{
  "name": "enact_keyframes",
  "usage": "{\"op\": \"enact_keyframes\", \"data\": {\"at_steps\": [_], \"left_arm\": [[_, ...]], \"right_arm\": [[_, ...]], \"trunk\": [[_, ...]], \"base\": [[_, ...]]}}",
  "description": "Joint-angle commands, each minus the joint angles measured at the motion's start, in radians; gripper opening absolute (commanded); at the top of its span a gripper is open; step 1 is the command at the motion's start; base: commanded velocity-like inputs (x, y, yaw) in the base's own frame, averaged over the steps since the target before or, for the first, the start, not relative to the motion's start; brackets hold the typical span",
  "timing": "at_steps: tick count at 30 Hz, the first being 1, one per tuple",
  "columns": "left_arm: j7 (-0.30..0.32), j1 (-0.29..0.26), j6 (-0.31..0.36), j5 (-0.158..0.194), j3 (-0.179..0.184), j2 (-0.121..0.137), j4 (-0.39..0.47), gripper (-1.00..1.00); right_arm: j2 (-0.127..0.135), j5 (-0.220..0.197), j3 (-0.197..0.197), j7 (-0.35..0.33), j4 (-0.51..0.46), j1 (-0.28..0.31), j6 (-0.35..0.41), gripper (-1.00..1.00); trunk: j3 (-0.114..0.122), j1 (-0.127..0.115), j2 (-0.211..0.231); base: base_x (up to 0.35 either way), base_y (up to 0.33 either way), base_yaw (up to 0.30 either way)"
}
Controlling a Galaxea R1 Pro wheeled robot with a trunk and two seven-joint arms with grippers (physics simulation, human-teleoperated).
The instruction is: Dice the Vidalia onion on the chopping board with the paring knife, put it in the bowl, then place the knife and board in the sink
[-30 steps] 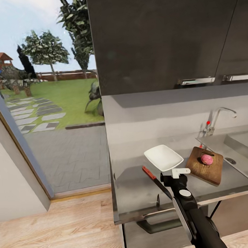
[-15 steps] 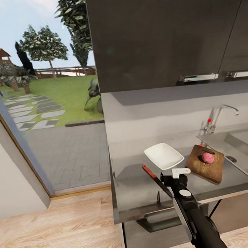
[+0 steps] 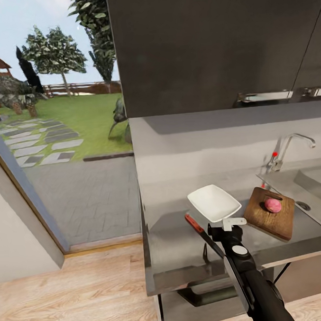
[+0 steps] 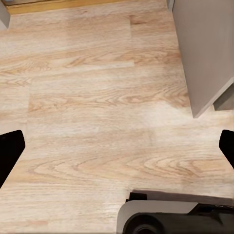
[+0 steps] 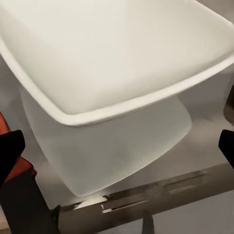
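Kitchen corner, with the right arm raised over the long grey reflective countertop (image 3: 185, 254).

On it: dark brown wooden chopping board (image 3: 273, 221) carrying the pinkish round onion (image 3: 273, 205), shallow white squarish bowl (image 3: 214, 203), red-handled paring knife (image 3: 195, 224). Both the right gripper (image 5: 117, 151) and the left gripper (image 4: 117, 146) are spread wide, holding nothing.

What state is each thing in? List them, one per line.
Pinkish round onion: whole, resting on the dark brown wooden chopping board.
Shallow white bowl: empty, upright.
Red-handled paring knife: lying flat on the grey countertop.
Right gripper: jaws open.
Left gripper: jaws open, over the floor.
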State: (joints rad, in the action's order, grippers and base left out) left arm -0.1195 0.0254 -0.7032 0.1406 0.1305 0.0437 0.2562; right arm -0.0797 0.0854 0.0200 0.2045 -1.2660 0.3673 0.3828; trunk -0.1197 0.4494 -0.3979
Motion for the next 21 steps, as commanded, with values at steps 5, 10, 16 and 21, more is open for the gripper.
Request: {"op": "enact_keyframes", "data": {"at_steps": [5,10,16,21], "left_arm": [[-0.005,0.0,-0.001,0.008,0.009,0.001,0.003,1.0],[-0.005,0.0,-0.001,0.008,0.008,0.001,0.002,1.0],[-0.005,0.001,-0.001,0.009,0.008,0.001,0.002,1.0],[-0.005,0.0,-0.001,0.008,0.008,0.001,0.002,1.0]], "right_arm": [[0.0,0.008,0.002,0.003,-0.001,0.001,0.008,1.0],[0.0,0.008,0.002,0.003,-0.001,0.001,0.008,1.0],[0.0,0.008,0.002,0.003,-0.001,0.001,0.008,1.0],[0.001,0.008,0.002,0.003,-0.001,0.001,0.008,1.0]], "trunk": [[-0.01,0.001,-0.002],[-0.018,0.001,-0.002],[-0.028,0.001,-0.002],[-0.036,0.001,-0.002]], "base": [[0.001,0.0,0.0],[0.0,0.0,0.0],[0.0,0.0,0.0],[0.093,0.0,0.0]]}}
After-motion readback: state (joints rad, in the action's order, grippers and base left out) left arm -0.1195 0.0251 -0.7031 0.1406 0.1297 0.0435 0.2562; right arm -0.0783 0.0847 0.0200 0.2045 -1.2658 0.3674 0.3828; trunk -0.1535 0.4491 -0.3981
